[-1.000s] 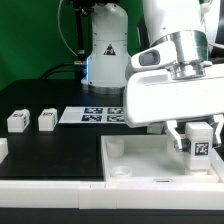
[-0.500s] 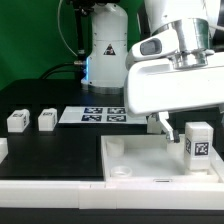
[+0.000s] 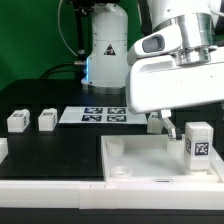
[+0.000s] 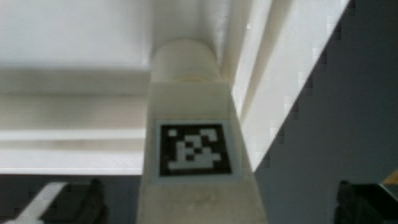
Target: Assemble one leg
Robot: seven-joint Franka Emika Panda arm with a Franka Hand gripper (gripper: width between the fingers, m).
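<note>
1 white panel lies on the black surface. The hand hangs spread wide, gripping nothing. 4 tagged legs: the leg upright in the panel's corner at the exterior view's right, 3 spare legs left of the marker board.

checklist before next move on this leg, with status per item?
1. gripper open, fingers not touching the leg: ok.
2. leg upright at a corner of the panel, exterior view's right: ok.
3. leg fully seated in its hole: cannot tell.
4. three spare legs on the table, apart from the panel: ok.
</note>
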